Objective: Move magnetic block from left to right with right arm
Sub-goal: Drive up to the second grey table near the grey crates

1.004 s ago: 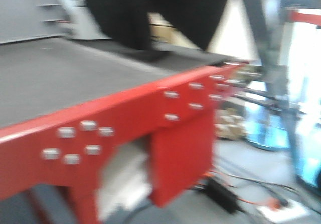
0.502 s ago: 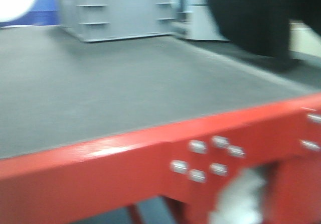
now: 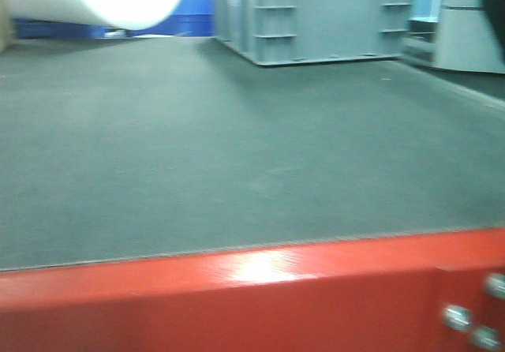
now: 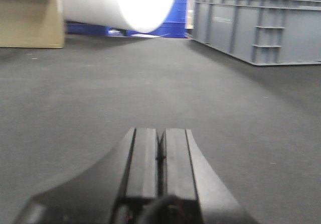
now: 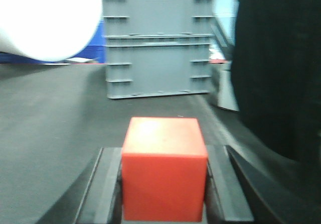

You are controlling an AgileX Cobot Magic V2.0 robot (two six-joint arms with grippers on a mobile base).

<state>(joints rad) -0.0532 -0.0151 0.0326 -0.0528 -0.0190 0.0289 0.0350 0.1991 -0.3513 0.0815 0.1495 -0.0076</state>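
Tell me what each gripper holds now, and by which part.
The right gripper holds the magnetic block by two opposite side faces, between its fingers. The left gripper is shut and holds nothing.

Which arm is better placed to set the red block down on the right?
Right. The right gripper holds the red block between its fingers, touching both sides. The left gripper is shut with nothing in it, over the mat, with no block in its view.

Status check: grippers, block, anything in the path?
Left gripper shut, empty. Right gripper shut on magnetic block. Grey crate ahead; dark blurred mass close on the wrist view's right.
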